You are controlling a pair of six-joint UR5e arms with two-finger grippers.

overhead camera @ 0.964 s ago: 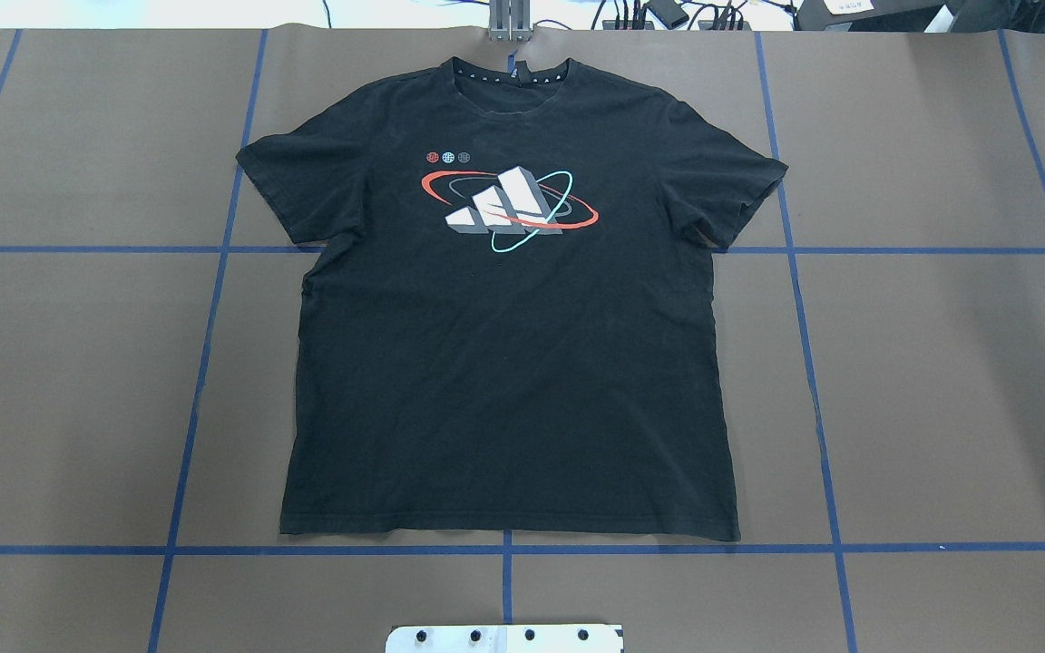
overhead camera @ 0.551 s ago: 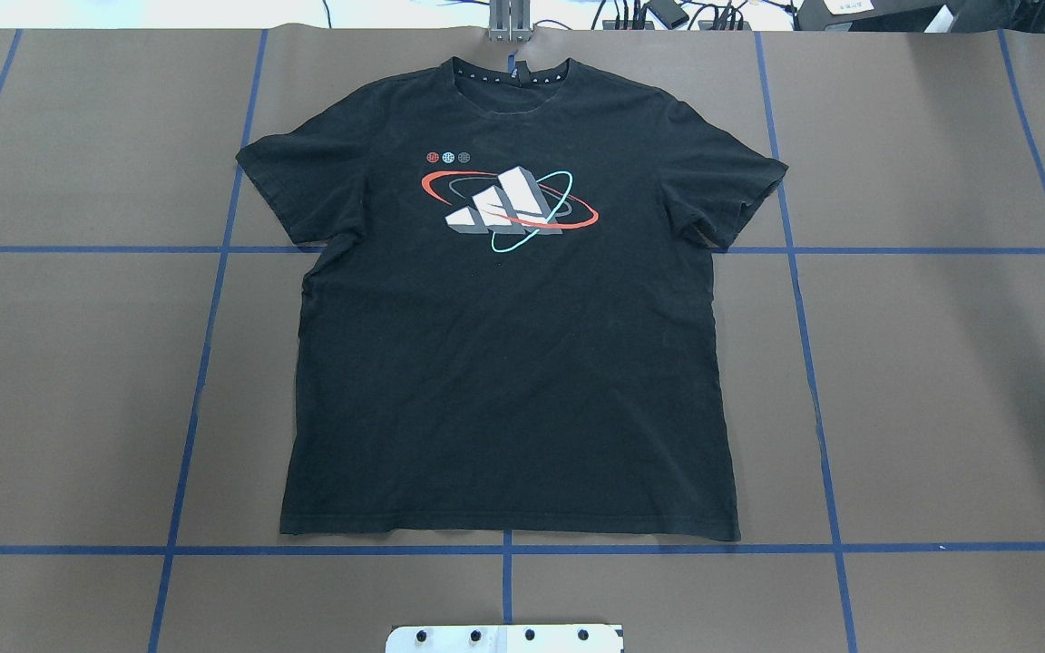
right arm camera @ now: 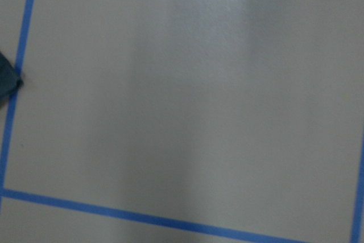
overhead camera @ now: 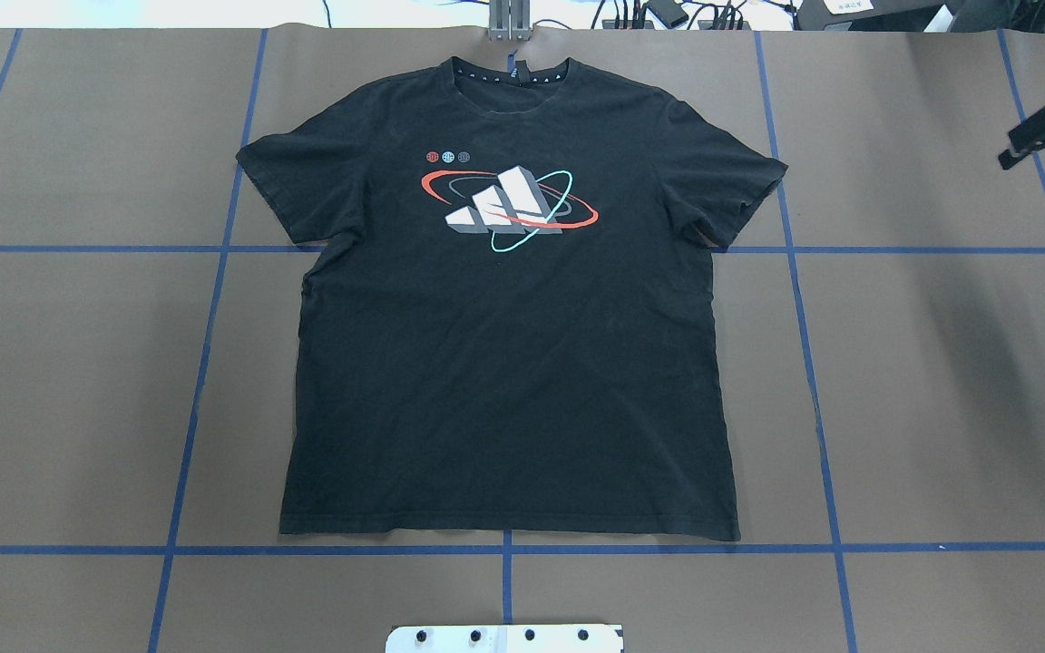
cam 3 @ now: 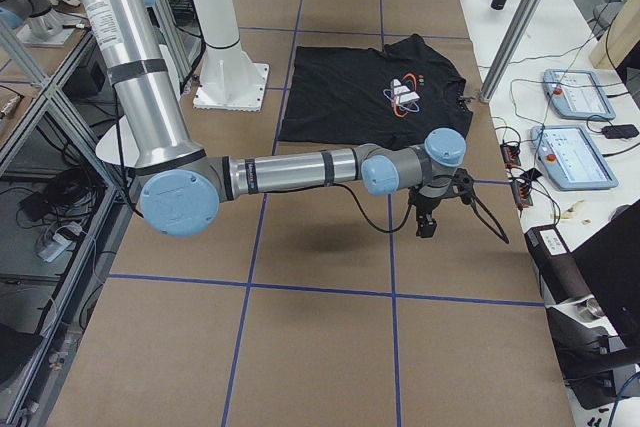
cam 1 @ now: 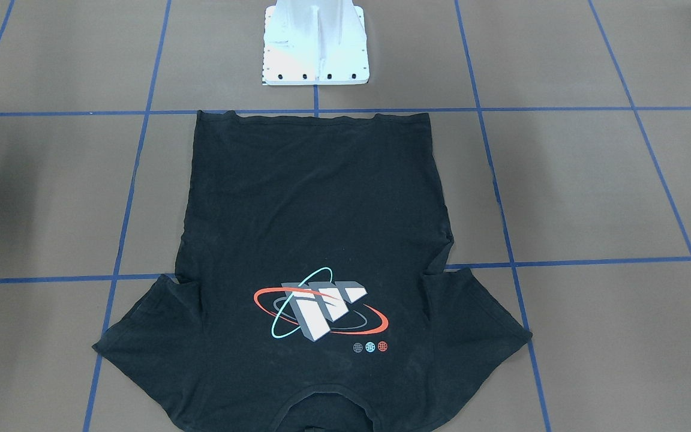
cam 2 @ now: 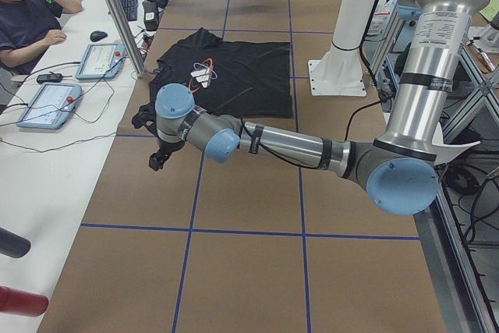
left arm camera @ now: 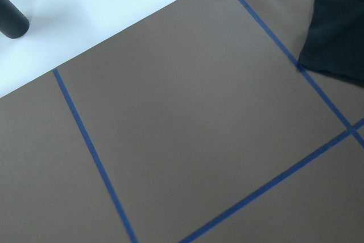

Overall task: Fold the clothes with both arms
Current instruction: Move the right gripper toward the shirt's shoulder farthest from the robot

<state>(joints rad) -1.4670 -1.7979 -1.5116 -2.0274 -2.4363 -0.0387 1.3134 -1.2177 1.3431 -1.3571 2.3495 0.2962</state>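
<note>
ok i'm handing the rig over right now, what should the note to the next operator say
Left gripper: above bare table, out past the sleeve on the robot's left, clear of the shirt. It is open.
Right gripper: above bare table past the other sleeve, clear of the shirt. It is also open.
T-shirt: lying flat, logo up, collar away from the robot, hem nearest its base, both sleeves spread.
Done: no fold yet.
Left: grasp the shirt and make every fold.

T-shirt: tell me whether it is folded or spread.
Spread. The T-shirt lies flat, sleeves out to both sides, hem straight, logo fully showing; no part is folded over.
</note>
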